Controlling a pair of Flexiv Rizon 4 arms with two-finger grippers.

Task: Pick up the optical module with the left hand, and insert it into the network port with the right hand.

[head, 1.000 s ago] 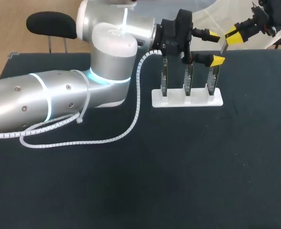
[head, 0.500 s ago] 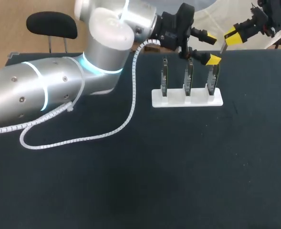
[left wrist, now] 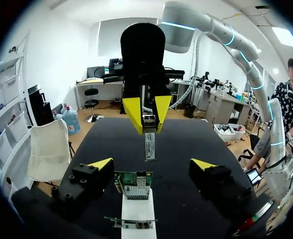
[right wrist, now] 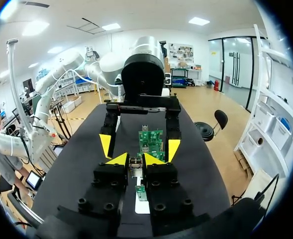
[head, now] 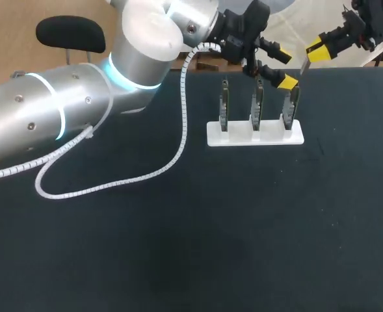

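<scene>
My right gripper (head: 321,47) hangs above the far right of the table, shut on the slim optical module (head: 303,65), which points down toward the rightmost card. The left wrist view shows the same module (left wrist: 149,144) between the right gripper's yellow fingertips (left wrist: 132,112). My left gripper (head: 287,66) hovers open and empty just over the rack's right end; in its own view the left gripper (left wrist: 151,165) straddles a green network card (left wrist: 136,183). In the right wrist view my right gripper (right wrist: 136,159) pinches the module (right wrist: 136,166) above the cards (right wrist: 150,141).
A white rack (head: 255,134) at the back of the black table (head: 243,227) holds three upright network cards. My left arm's white coiled cable (head: 145,179) droops onto the table at the left. The left arm's large body spans the back left.
My left arm's elbow and wrist have swung up and back, and its gripper has turned and shifted slightly sideways. The right gripper and module have stayed put.
</scene>
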